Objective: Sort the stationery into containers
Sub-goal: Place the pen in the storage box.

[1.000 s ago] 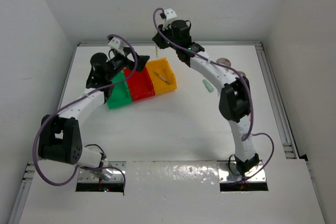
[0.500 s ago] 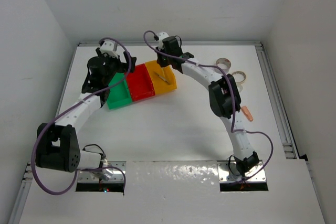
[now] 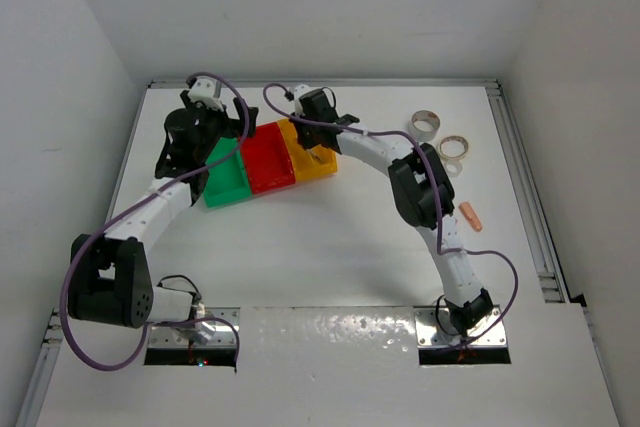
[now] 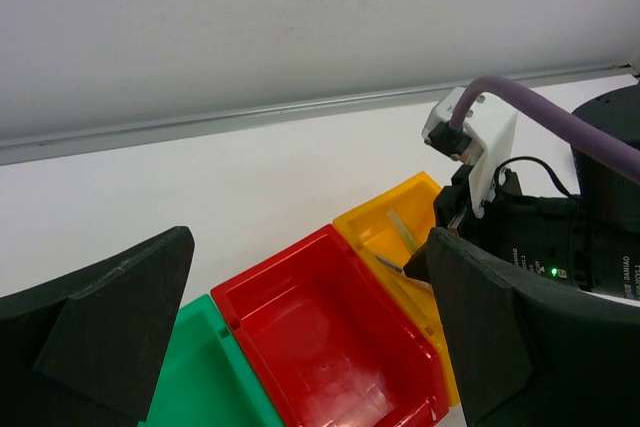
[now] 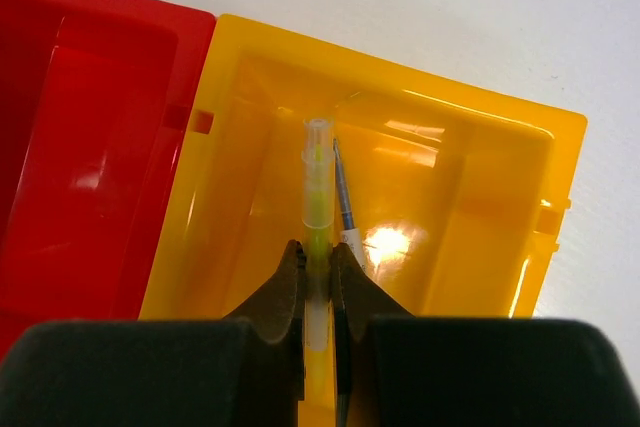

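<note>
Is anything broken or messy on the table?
Nothing looks broken or spilled. A grey-white tape roll, a tan tape roll and a pink stick lie loose on the right, unsorted; the row of bins sits at a slant.

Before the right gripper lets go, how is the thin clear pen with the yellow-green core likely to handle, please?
The thin clear pen looks stiff and light: it juts straight from the right gripper without sagging. Round and smooth, it may roll inside the yellow plastic bin.
</note>
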Motion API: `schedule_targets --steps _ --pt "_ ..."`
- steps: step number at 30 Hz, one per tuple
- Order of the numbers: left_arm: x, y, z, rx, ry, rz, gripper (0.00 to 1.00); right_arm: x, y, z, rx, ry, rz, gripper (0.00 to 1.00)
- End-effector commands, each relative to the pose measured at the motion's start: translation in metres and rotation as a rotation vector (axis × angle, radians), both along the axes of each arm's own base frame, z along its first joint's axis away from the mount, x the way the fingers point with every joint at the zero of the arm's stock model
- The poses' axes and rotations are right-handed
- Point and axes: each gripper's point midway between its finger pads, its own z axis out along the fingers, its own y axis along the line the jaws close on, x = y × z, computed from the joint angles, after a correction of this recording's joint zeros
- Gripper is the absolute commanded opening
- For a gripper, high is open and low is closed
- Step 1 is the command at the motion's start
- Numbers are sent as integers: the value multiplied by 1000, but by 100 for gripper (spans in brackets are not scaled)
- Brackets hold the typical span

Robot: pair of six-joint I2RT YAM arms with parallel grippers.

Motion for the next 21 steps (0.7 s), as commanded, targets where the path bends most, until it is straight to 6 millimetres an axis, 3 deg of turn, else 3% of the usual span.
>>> schedule_targets --steps 1,16,21 --pt "3 6 12 -1 -57 10 100 13 2 31 32 -79 -3 5" --pt "10 8 21 11 -91 13 100 16 6 8 37 -78 -1 13" --pt "12 7 21 10 -92 10 100 14 4 -1 33 -56 -4 21"
